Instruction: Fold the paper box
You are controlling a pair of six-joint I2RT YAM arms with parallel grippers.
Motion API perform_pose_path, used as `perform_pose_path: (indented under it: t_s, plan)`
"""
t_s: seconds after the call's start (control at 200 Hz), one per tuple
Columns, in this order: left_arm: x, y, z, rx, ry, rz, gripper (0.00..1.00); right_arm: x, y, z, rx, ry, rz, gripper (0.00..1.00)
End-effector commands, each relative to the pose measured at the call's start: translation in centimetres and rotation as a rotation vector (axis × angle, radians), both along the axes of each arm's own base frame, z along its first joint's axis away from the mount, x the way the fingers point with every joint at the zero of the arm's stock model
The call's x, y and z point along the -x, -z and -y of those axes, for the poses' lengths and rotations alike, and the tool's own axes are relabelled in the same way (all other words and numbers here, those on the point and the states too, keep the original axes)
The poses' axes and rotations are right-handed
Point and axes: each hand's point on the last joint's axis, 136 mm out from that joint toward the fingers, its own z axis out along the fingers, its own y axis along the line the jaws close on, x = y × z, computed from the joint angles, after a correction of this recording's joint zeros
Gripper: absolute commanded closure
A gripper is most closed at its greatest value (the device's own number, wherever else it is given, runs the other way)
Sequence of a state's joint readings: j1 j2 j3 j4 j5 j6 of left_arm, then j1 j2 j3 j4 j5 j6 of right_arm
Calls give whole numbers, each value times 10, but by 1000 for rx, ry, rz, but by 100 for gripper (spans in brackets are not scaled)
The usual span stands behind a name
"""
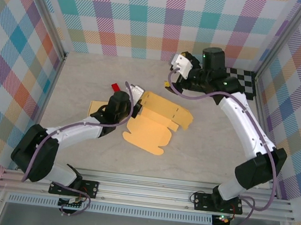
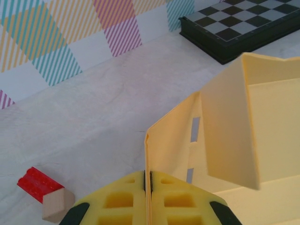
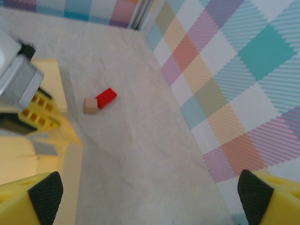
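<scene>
Table ctr: yellow paper box, mostly flat w/ one wall raised. My left gripper is pinched tight on that wall's edge. My right gripper gapes wide, nothing in it (near the back wall). Red block lies just left of the box.

Left arm stretched low, reaching forward and toward centre. My left end effector is pinched tight on an upright flap of the paper box. Right arm bent at the elbow, forearm angled back and left. My right end effector spread wide, holding nothing.
</scene>
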State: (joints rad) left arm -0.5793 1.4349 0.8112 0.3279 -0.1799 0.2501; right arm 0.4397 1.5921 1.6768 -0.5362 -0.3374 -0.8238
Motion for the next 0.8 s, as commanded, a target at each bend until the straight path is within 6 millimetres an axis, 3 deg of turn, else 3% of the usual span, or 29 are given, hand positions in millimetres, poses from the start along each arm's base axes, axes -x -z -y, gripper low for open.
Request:
perform_pose_path:
  t_s: [0.0, 0.045, 0.15, 0.29, 0.405, 0.58, 0.795]
  plan:
    - [-20, -24, 10, 14, 36, 88, 100, 9, 38, 2, 54, -26, -68, 27]
    - [-24, -21, 13, 9, 46, 84, 100, 5, 55, 5, 70, -3, -46, 39]
    - [-29, -14, 19, 7, 56, 71, 100, 3, 88, 9, 114, 29, -9, 39]
    - [-33, -7, 23, 17, 61, 57, 100, -1, 112, 12, 148, 52, -18, 44]
    - [-34, -4, 23, 21, 59, 51, 100, -3, 121, 9, 163, 46, -37, 50]
    - [-34, -1, 23, 21, 54, 43, 100, -9, 129, 6, 237, 58, -18, 66]
    - [-36, -2, 23, 23, 51, 41, 100, -10, 131, 5, 279, 76, -21, 80]
